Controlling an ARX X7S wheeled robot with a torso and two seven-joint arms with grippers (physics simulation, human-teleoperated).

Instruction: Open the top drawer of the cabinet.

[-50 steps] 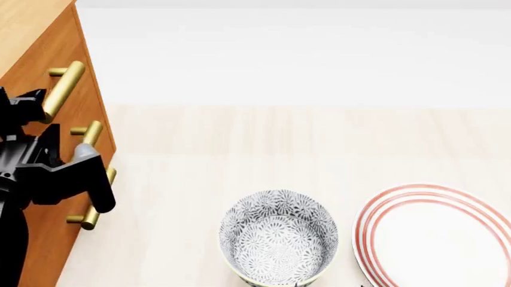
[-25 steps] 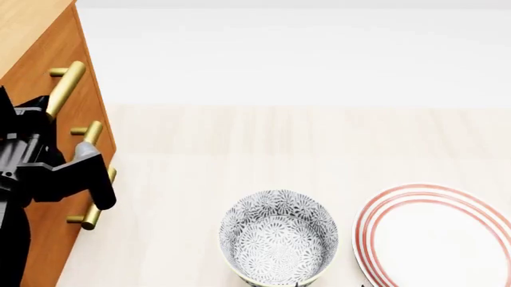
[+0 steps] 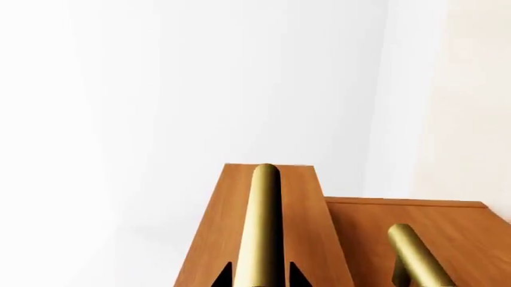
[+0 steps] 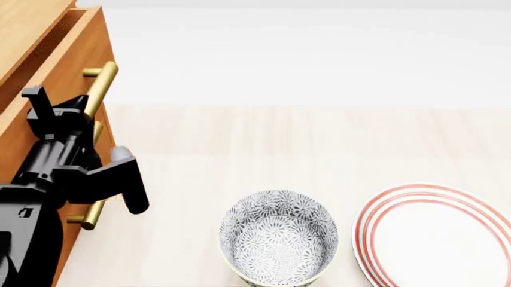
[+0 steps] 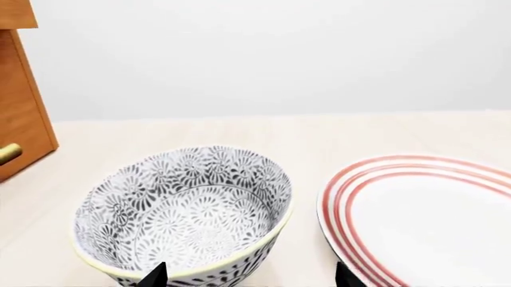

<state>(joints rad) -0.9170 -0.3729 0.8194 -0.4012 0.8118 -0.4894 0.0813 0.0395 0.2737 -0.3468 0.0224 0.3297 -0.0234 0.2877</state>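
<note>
The cabinet (image 4: 24, 27) stands at the left of the head view, orange-brown with a lighter top. Its top drawer (image 4: 70, 69) stands partly pulled out past the lower fronts. My left gripper (image 4: 62, 103) is shut on the top drawer's brass bar handle (image 4: 100, 86). In the left wrist view the handle (image 3: 264, 221) runs between my two black fingertips (image 3: 222, 277), against the protruding drawer front (image 3: 217, 239). My right gripper (image 5: 251, 278) is open and empty, low in front of the bowl; it is out of the head view.
A grey patterned bowl (image 4: 278, 236) and a red-ringed white plate (image 4: 439, 239) sit on the pale floor to the right of the cabinet. The two lower drawers' brass handles (image 4: 93, 214) show below my left arm; the middle one shows in the left wrist view (image 3: 415, 257).
The top drawer has slid out of the cabinet, to the right in the head view, with my left gripper on its handle. The bowl and plate have not moved.
</note>
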